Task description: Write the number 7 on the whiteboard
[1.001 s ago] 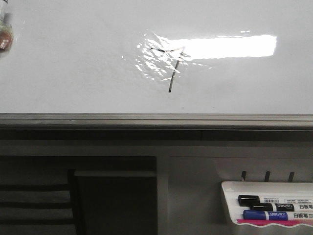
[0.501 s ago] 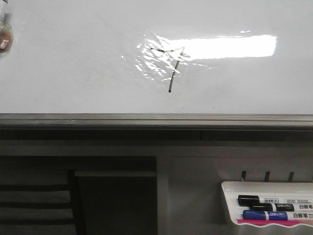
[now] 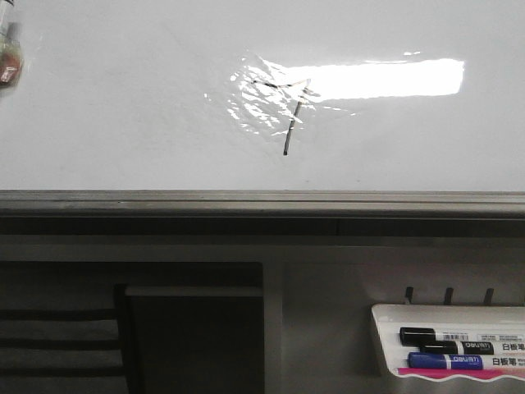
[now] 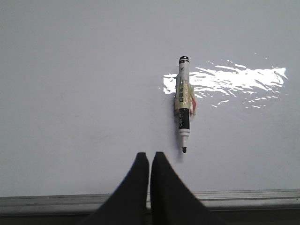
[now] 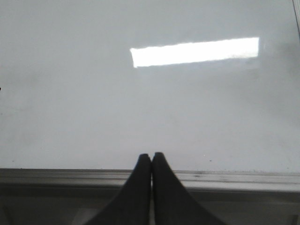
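Observation:
The whiteboard (image 3: 123,107) fills the upper front view, with a bright light glare and a grey edge rail (image 3: 262,201) along its near side. The number 7 (image 3: 289,115) is on it in thin black broken strokes, beside the glare. A black and white marker (image 4: 183,101), uncapped and with tape round its body, lies on the board in the left wrist view; its end also shows at the front view's far left edge (image 3: 7,57). My left gripper (image 4: 149,155) is shut and empty, short of the marker's tip. My right gripper (image 5: 152,155) is shut and empty over the rail (image 5: 234,178).
A small white marker tray (image 3: 385,328) hangs below the board at the front right, holding two black markers (image 3: 447,336) and a blue marker (image 3: 463,360). A dark frame and shelving (image 3: 193,328) lie under the rail.

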Robot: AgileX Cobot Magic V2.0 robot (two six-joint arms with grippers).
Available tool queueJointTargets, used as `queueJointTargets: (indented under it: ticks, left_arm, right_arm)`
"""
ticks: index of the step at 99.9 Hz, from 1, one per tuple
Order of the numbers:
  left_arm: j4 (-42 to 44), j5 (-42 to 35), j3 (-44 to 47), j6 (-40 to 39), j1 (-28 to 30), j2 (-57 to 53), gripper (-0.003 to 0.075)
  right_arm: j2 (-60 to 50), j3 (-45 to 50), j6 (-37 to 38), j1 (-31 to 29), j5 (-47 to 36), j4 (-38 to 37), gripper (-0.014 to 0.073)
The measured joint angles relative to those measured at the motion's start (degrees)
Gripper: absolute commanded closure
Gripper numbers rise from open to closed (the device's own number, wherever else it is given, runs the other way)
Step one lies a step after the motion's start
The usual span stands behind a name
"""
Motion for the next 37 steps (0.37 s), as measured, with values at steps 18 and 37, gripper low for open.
queueJointTargets:
  ticks: [18, 37]
  left_arm:
    - [0.0, 0.0, 0.0, 0.0, 0.0, 0.0, 0.0741]
    - [0.0, 0.0, 0.0, 0.0, 0.0, 0.0, 0.0741]
  right_arm:
    - [-0.1, 0.0, 0.0, 0.0, -0.5, 0.0, 0.0665]
    - [-0.1, 0.0, 0.0, 0.0, -0.8, 0.0, 0.0665]
